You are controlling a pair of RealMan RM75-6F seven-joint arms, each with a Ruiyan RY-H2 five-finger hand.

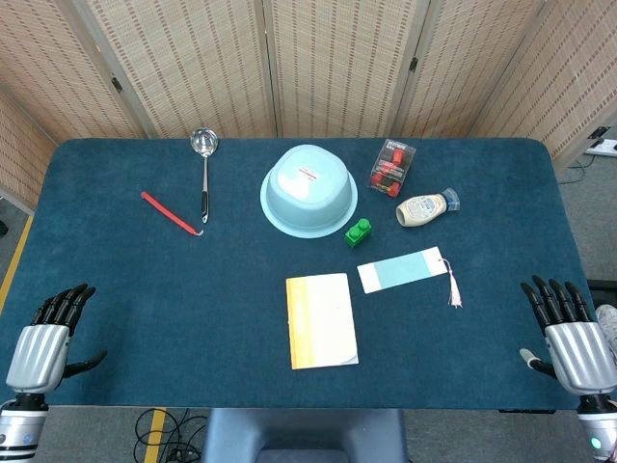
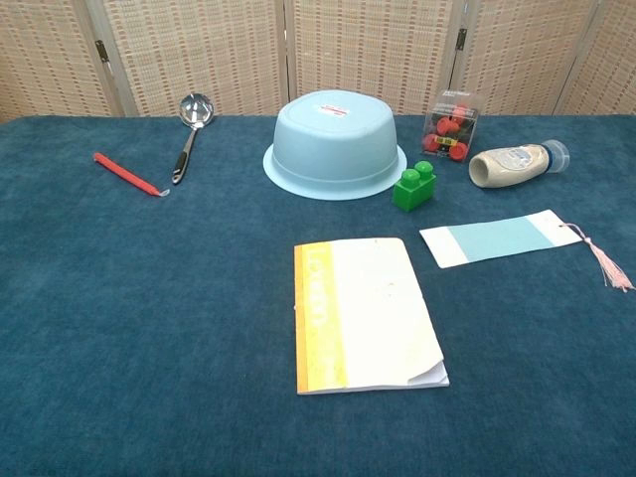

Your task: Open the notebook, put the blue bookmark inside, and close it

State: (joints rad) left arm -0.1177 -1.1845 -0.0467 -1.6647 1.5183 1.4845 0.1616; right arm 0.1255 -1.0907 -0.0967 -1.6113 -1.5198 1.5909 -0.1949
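The notebook (image 1: 321, 320) lies closed at lower centre of the blue surface (image 1: 116, 280), yellow spine strip on its left. The blue bookmark (image 1: 403, 269), with a pink tassel, sits just right of its top corner. Both are well apart from the fingers: left hand (image 1: 43, 340) bottom-left, right hand (image 1: 569, 338) bottom-right, both spread and holding nothing.

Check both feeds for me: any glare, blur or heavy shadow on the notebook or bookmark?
Head view: even light, notebook and bookmark sharp, shadows faint. Chest view: both crisp too, no glare; the bookmark's tassel reaches almost to the right frame edge.
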